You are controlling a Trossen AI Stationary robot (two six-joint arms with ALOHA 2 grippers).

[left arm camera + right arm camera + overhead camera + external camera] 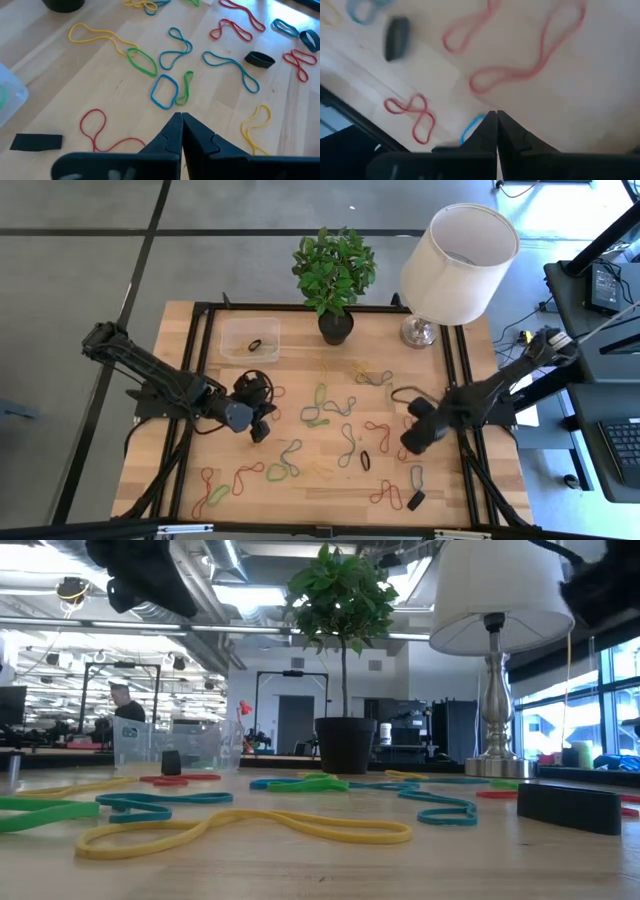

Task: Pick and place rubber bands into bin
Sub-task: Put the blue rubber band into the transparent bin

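Note:
Many rubber bands in red, blue, green and yellow lie loose across the wooden table; the left wrist view shows a blue one, the right wrist view a red one. The clear bin stands near the far edge with a small dark thing inside, and it also shows in the low view. My left gripper hangs shut above the table's left middle, holding nothing. My right gripper hangs shut above the bands on the right, with a blue band just beside its fingers.
A black plant pot and a lamp base stand at the far edge, right of the bin. Small black rubber bands lie among the others. A black band lies flat. A black frame runs along the table's sides.

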